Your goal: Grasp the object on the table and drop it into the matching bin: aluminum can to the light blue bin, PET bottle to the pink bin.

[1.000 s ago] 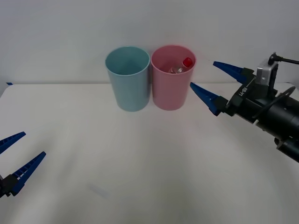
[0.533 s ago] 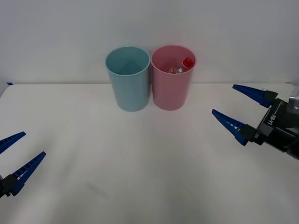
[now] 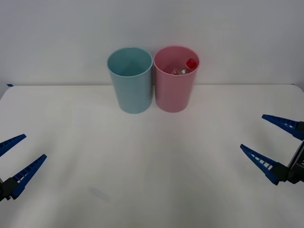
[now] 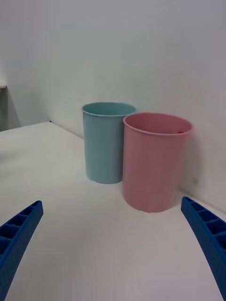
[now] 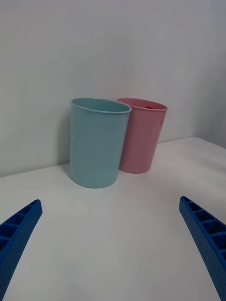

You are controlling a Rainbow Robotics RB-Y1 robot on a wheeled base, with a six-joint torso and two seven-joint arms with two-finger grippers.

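PET bottle (image 3: 185, 68) inside pink bin (image 3: 175, 90), beside light blue bin (image 3: 131, 85).
Well apart from right gripper (image 3: 275, 146), spread wide and empty at table's (image 3: 152, 156) right edge; left gripper (image 3: 15, 157) likewise spread.

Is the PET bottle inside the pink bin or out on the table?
Inside. In the front view the PET bottle leans within the pink bin, its red cap just below the rim.
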